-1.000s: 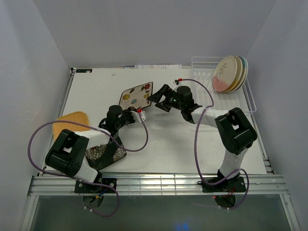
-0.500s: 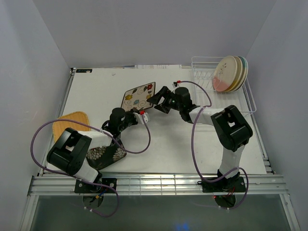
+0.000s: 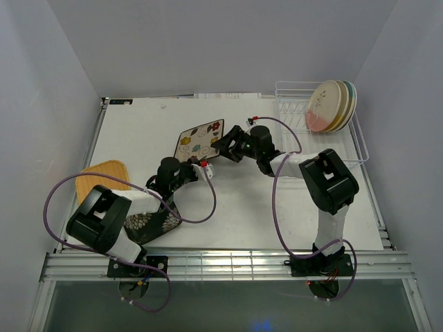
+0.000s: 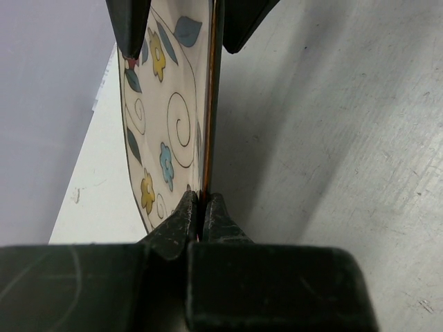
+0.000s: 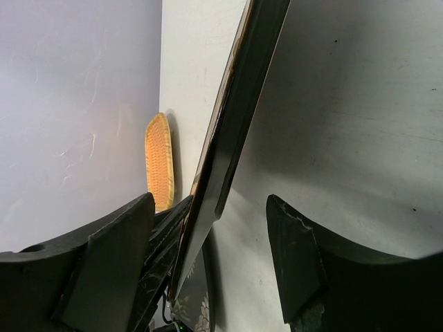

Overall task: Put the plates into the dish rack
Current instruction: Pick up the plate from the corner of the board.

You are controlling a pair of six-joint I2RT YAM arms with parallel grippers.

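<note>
The flowered cream plate [image 3: 196,142] stands tilted on edge above the table, with my left gripper [image 3: 201,165] shut on its lower rim. Seen from the left wrist, my left gripper [image 4: 203,207] pinches the plate's edge [image 4: 209,104]. My right gripper [image 3: 225,146] is open and straddles the opposite rim; in the right wrist view the plate [image 5: 235,124] runs edge-on between the fingers [image 5: 114,266], with a gap on both sides. A black floral plate [image 3: 154,223] lies under my left arm. The orange-yellow plate [image 3: 101,176] lies at the left. The dish rack [image 3: 296,111] holds several round plates [image 3: 331,105].
The rack stands at the table's back right corner, near the right wall. The orange-yellow plate [image 5: 159,162] lies close to the left wall. Purple cables loop beside both arms. A metal rail runs along the table's near edge.
My right gripper has slid further over the flowered plate's rim and its jaws have narrowed. My left gripper, still holding the plate, shifted slightly towards the right arm.
</note>
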